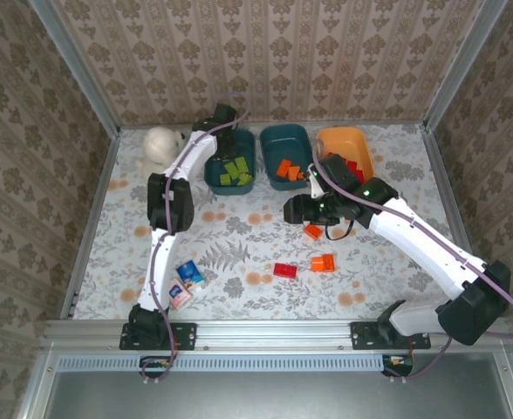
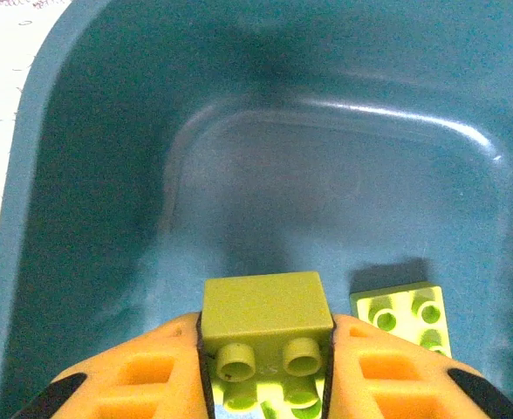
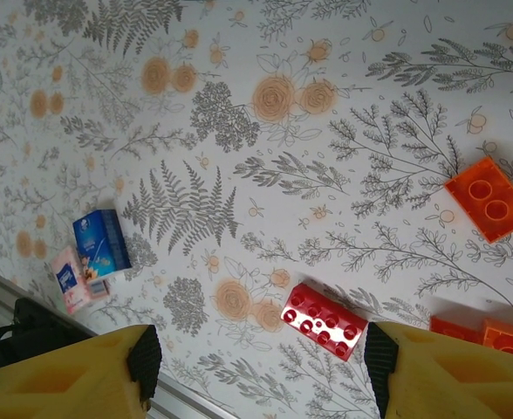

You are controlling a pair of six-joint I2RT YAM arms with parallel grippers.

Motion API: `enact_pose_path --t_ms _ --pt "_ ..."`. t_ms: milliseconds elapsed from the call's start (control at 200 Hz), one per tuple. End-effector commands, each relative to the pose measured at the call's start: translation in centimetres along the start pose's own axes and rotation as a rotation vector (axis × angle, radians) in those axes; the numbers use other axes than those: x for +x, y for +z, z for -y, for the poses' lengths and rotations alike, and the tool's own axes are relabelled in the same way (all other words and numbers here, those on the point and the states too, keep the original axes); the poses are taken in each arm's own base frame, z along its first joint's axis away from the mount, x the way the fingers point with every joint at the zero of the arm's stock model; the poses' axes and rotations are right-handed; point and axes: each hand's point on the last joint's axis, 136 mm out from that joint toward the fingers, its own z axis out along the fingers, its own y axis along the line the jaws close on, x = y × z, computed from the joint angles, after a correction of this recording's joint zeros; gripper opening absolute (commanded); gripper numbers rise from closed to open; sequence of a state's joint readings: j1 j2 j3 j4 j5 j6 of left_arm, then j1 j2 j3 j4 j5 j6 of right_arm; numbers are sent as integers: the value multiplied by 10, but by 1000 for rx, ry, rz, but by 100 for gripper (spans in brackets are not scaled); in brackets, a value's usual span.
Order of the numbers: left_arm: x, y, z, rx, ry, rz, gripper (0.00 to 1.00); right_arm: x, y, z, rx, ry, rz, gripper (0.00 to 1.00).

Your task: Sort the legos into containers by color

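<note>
We're mid-deposit: left gripper point(image 2: 265, 367) clamped on a light green plastic brick point(image 2: 265, 305), perhaps touching the dark teal tub point(image 2: 91, 175); release next, while right gripper point(image 3: 262, 358) gapes empty.

Green lego point(image 2: 265, 319) in left jaws: lower edge being cut off by frame bottom. Second green lego point(image 2: 402, 316): near corner being covered by same jaws. Orange legos point(image 3: 488, 333): lower parts being hidden by right jaws.
</note>
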State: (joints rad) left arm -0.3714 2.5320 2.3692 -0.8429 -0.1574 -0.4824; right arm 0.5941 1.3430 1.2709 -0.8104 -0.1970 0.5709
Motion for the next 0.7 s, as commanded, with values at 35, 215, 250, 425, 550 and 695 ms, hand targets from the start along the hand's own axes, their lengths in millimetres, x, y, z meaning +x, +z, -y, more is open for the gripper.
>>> enact_pose_path --t_ms 35,215,250,425,550,695 --pt "-4 3 0 12 -32 1 35 2 3 -6 -13 -39 -38 66" --pt "3 3 -3 11 -39 -35 48 9 21 -2 21 -83 -102 67" --pt "2 0 -2 15 -41 -33 50 11 23 -1 28 -97 -110 67" --pt "-17 -33 4 59 -68 18 61 27 33 3 84 -211 -172 68" --pt "-36 -72 11 116 -114 71 64 63 47 8 137 -335 -286 72" --pt "-55 -137 15 208 -183 143 68 104 63 15 200 -508 -395 79"
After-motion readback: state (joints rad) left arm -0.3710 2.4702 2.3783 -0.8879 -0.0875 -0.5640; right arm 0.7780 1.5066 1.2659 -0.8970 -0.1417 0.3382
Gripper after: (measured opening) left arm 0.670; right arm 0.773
